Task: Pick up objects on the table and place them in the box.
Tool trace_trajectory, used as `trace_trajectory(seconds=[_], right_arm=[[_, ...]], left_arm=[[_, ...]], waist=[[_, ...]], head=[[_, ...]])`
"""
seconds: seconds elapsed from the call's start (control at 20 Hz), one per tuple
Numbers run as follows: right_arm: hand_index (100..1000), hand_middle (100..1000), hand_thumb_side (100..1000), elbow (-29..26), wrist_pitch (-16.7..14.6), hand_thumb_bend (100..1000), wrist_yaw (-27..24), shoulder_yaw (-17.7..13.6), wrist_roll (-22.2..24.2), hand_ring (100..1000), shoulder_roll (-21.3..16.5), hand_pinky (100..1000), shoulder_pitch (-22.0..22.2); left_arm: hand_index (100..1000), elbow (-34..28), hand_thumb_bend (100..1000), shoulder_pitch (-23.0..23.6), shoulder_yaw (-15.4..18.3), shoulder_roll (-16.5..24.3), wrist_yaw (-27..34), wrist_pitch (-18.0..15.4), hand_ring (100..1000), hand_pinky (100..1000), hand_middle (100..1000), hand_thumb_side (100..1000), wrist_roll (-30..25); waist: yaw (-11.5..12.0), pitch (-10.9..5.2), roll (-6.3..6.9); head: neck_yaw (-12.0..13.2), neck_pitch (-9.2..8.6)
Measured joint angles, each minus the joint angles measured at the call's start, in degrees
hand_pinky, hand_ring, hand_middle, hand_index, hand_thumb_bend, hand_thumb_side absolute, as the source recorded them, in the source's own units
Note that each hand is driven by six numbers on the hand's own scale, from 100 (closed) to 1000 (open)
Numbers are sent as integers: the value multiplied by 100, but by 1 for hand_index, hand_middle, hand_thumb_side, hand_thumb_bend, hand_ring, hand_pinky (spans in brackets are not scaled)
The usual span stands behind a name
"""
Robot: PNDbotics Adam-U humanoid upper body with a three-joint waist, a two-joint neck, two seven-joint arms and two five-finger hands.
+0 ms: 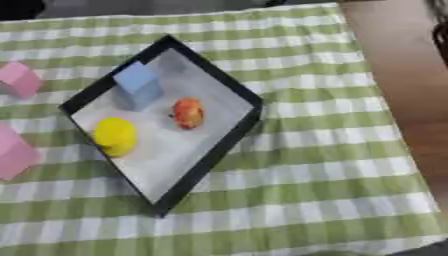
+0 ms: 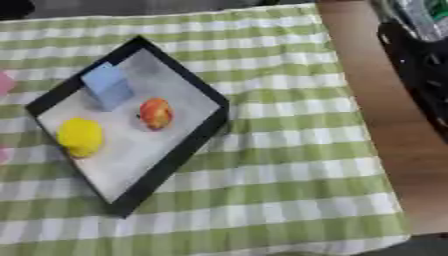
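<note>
Left eye view: green checked tablecloth [image 1: 306, 165], black-rimmed box [image 1: 214, 150] at ten o'clock, brown table top [image 1: 411, 75] at two; only a sliver of the right hand shows.

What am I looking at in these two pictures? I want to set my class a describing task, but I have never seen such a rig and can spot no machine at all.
Both pictures come from a stereo camera in the head of a humanoid robot, looking down at its work: one from the left eye, one from the right, at the same moment. That is why they nearly match. The robot has two arms with hands, but only part of the right hand shows here, at the right edge.

On the table lies a green and white checked cloth. On it sits a shallow box with black walls and a pale floor. Inside the box are a blue block, a yellow rounded thing and an orange-red rounded thing. Two pink blocks lie on the cloth left of the box, not yet put in.
</note>
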Motion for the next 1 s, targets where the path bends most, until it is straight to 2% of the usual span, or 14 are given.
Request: trace_trajectory(seconds=[0.1, 0.3, 0.5, 0.6, 0.75, 0.8, 0.9, 0.95, 1.0], right_arm=[[755, 664, 427, -198, 120, 100, -105, -229, -282, 755, 215, 943, 293], [758, 668, 374, -644, 285, 100, -62, -514, -556, 758, 614, 941, 743], [758, 669, 380, -1024, 339, 100, 170, -594, -586, 759, 825, 941, 988], [758, 668, 386, -1121, 369, 100, 229, -594, -566, 758, 853, 940, 1048], [758, 668, 390, -1204, 422, 100, 258, -574, -522, 757, 856, 940, 1095], [758, 668, 391, -1216, 439, 100, 264, -573, -505, 757, 856, 940, 1095], [757, 667, 392, -1222, 465, 100, 272, -566, -480, 757, 856, 940, 1097], [757, 666, 393, -1223, 474, 100, 272, -554, -470, 756, 856, 940, 1098], [757, 666, 394, -1229, 482, 100, 272, -539, -461, 756, 856, 940, 1104]], left_arm=[[847, 11, 100, -1, 11, 297, -288, 247, 810, 815, 846, 683, -186], [873, 204, 122, -9, -87, 1127, -694, 639, 822, 825, 854, 622, -788], [891, 767, 176, -130, -339, 2074, -932, 791, 835, 838, 866, 597, -1562], [891, 1038, 264, -213, -549, 2494, -945, 793, 846, 851, 871, 573, -2033], [886, 1285, 423, -357, -937, 3058, -923, 696, 858, 862, 872, 516, -2799], [885, 1306, 447, -419, -1061, 3209, -925, 606, 858, 863, 871, 499, -3052], [883, 1302, 521, -604, -1279, 3438, -940, 280, 862, 868, 868, 451, -3568], [880, 1300, 579, -696, -1369, 3521, -961, 53, 870, 877, 868, 393, -3831], [879, 1301, 606, -782, -1448, 3589, -999, -194, 874, 882, 867, 374, -4085]], waist=[[-7, 0, 23], [-8, 0, 99], [-4, -3, 138], [-1, -7, 160], [27, -9, 187], [34, -12, 195], [34, -30, 210], [34, -34, 214], [34, -36, 214]], head=[[-25, 2], [-43, 4], [-49, 5], [-78, 5], [-131, 6], [-143, 6], [-148, 6], [-148, 6], [-148, 6]])
